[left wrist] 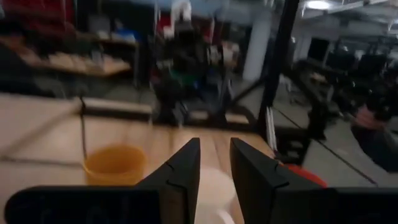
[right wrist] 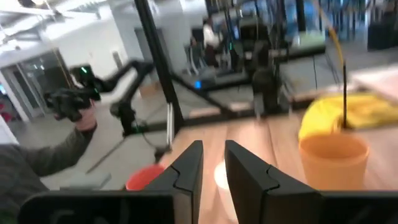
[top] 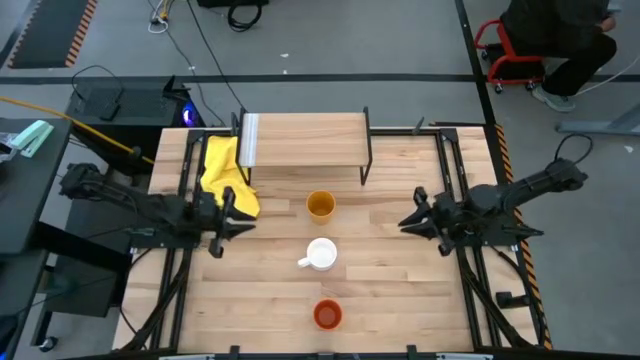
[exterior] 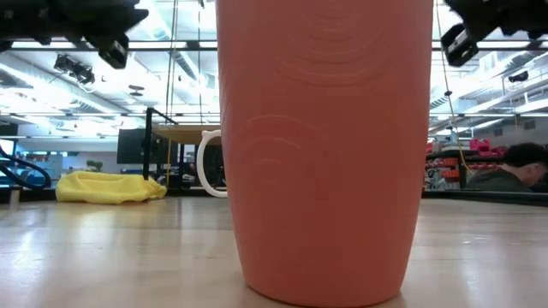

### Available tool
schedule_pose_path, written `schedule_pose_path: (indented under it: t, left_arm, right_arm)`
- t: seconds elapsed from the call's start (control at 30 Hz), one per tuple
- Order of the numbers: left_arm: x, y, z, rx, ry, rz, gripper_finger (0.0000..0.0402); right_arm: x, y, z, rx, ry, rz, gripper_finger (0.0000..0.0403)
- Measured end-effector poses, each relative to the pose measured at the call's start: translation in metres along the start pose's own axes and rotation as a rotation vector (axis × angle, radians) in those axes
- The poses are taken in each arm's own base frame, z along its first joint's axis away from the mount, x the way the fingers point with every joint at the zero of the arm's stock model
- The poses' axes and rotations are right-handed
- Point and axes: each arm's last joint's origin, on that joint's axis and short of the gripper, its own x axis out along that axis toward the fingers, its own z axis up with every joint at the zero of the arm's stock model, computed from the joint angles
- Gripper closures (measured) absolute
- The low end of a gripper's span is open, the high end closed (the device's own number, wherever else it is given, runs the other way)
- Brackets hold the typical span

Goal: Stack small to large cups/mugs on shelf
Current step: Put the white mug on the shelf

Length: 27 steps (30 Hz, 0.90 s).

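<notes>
Cups untouched: I'd swing my slightly parted left gripper toward four o'clock over the small orange-red cup, right gripper waiting, slightly parted.

Three cups before the shelf

The left arm reaches in from the left side, its gripper hanging above the table at the left with its tip toward the middle. Its fingers stand a narrow gap apart. The right arm mirrors it from the right side; the right gripper hangs at the right, fingers likewise slightly parted.
</notes>
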Motion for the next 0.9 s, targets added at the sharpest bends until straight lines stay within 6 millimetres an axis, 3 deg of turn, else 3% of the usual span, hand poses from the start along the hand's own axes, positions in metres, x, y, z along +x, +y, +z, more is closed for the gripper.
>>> schedule_pose_path:
  t: [0.2,0.5,0.63,0.9]
  left_arm:
    - [0.009,-0.010,-0.017,-0.008,0.133,-0.110,0.0302]
    - [0.017,-0.011,-0.053,-0.100,0.277,0.031,0.0304]
    - [0.020,-0.014,-0.066,-0.129,0.313,0.031,0.0298]
    - [0.029,-0.018,-0.078,-0.115,0.321,0.034,0.0294]
  right_arm:
    - [0.014,0.003,-0.015,0.019,0.124,0.000,0.0330]
    - [0.023,0.022,-0.031,-0.015,0.174,-0.044,0.0331]
    - [0.024,0.028,-0.041,0.013,0.192,-0.126,0.0331]
    - [0.030,0.027,-0.081,0.095,0.268,-0.375,0.0331]
